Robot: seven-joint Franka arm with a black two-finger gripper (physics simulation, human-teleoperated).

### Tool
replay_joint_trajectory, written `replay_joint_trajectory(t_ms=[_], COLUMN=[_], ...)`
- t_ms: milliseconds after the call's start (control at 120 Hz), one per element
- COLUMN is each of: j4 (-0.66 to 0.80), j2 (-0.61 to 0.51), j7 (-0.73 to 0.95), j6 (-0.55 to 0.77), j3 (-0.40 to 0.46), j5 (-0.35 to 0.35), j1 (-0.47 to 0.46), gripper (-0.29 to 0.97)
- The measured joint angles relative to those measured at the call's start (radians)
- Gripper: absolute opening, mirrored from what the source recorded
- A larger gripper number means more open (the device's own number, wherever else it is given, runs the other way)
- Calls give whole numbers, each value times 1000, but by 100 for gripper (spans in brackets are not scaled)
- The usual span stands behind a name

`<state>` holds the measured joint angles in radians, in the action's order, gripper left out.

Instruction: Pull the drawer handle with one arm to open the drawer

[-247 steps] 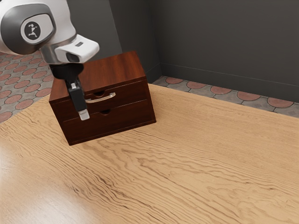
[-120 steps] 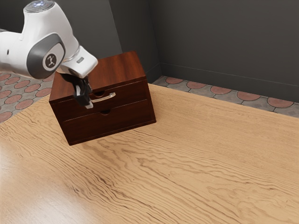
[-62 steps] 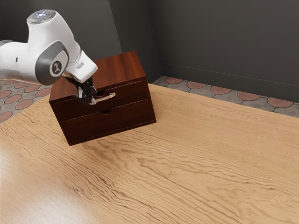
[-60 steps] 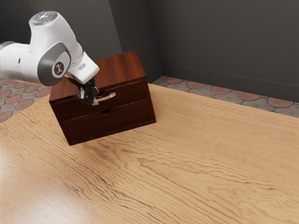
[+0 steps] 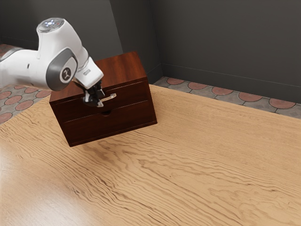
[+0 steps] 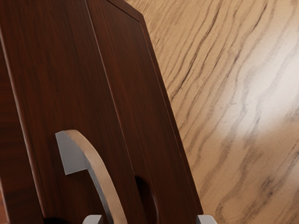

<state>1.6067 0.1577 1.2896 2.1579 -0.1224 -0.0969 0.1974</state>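
Observation:
A dark wooden cabinet [image 5: 117,70] with two drawers stands at the back of the table, toward the exterior view's left. The upper drawer [image 5: 134,93] sits flush with the cabinet front and carries a curved silver handle [image 5: 110,97]. My gripper [image 5: 96,100] is at about the middle of that handle, pointing into the drawer front. In the wrist view the handle [image 6: 88,158] runs down between my two fingertips [image 6: 93,218], which stand wide apart, so the gripper is open. The lower drawer's finger recess [image 6: 145,198] lies just beside the handle.
The light wooden table [image 5: 188,160] stretches out in front of the cabinet and toward the exterior view's right. A dark wall [image 5: 225,37] and a tiled floor [image 5: 263,101] lie behind the table's far edge.
My arm has swung in toward the cabinet and the hand has tipped from pointing down to pointing at the drawer front. The gripper has slid along the handle. The drawer has not moved.

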Motion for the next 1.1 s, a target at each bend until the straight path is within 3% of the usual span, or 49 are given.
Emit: replay_joint_trajectory(t_ms=[150,433,1100], j4=[0,18,331], j2=[9,12,-250], j7=[16,33,31], j6=[11,26,53], j3=[-2,-6,-11], j5=[12,24,23], j1=[9,-4,-94], gripper=[16,-6,-8])
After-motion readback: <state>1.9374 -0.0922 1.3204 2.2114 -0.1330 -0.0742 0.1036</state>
